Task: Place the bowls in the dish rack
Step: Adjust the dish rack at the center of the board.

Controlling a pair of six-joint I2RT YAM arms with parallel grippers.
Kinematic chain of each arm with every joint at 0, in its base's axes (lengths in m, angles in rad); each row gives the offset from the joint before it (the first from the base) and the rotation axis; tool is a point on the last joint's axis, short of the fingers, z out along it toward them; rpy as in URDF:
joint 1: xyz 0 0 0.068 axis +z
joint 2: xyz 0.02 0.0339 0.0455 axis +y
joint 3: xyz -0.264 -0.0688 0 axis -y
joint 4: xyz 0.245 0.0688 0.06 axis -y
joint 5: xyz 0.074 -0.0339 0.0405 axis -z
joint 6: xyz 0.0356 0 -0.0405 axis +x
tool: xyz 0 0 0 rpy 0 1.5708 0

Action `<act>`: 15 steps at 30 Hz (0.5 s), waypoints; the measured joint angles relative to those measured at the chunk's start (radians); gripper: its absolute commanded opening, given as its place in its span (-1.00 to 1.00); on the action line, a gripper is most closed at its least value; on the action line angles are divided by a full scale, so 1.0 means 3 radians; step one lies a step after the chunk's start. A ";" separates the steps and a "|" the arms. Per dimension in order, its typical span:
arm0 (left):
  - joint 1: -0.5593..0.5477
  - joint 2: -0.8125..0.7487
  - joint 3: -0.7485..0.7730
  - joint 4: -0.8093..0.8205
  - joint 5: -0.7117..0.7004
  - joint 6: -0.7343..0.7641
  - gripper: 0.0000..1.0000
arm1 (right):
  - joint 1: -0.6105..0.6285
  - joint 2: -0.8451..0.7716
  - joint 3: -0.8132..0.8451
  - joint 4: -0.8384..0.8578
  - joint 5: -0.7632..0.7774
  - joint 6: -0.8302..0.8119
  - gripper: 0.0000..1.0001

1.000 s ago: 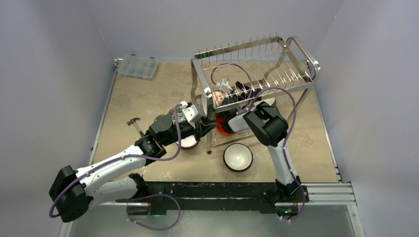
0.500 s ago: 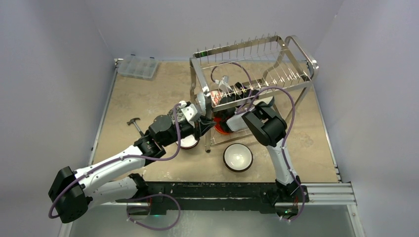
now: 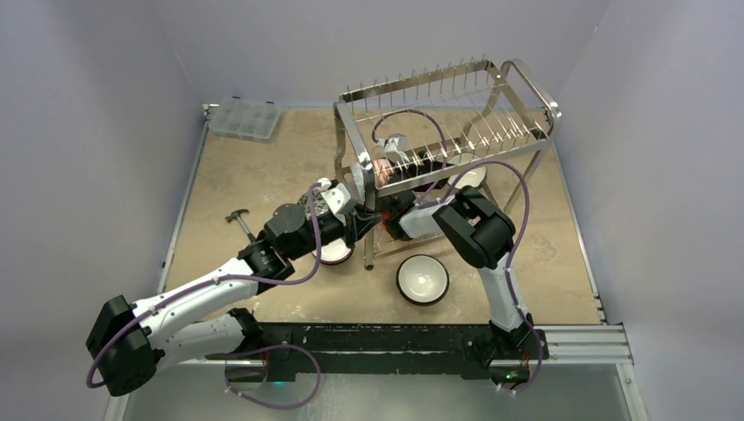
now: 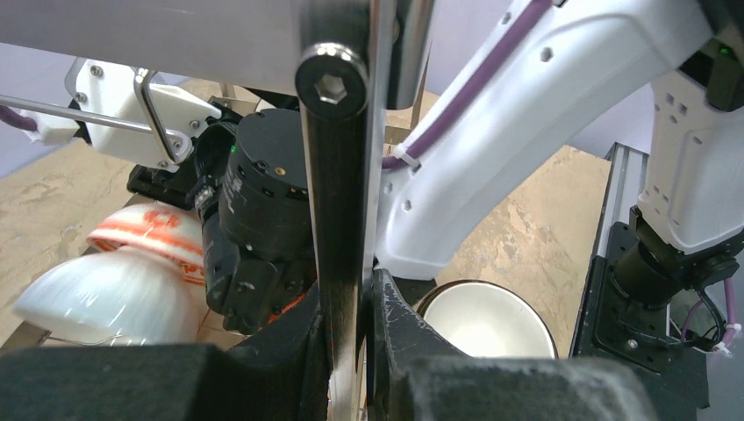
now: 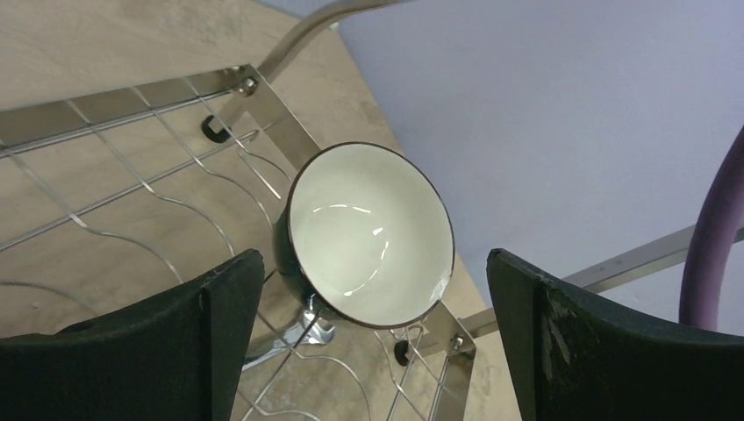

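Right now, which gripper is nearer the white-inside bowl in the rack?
Right. The right gripper faces the bowl, jaws open, not touching; the left gripper clamps a dish rack leg, farther off.

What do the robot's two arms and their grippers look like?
Both the left arm and right arm have white links, black rounded joints and looping purple cables. The left gripper and right gripper have matte black, blocky fingers with a rough texture.

We are noting a tan, stone-patterned table (image 3: 254,167) enclosed on three sides by plain pale lavender walls (image 3: 88,114). Soft, even light is falling across it. A dark rail (image 3: 395,338) is running along its near edge.
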 measured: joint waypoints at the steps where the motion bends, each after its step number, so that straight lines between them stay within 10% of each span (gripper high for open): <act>1: -0.0001 0.0000 0.0001 0.0000 0.0000 -0.0001 -1.00 | 0.0039 -0.0032 -0.0024 0.0001 -0.0018 0.0064 0.98; 15: 0.0000 0.0003 0.0001 0.0003 -0.0001 -0.0001 -1.00 | 0.0191 -0.0417 -0.0571 -0.0011 -0.0090 0.0650 0.98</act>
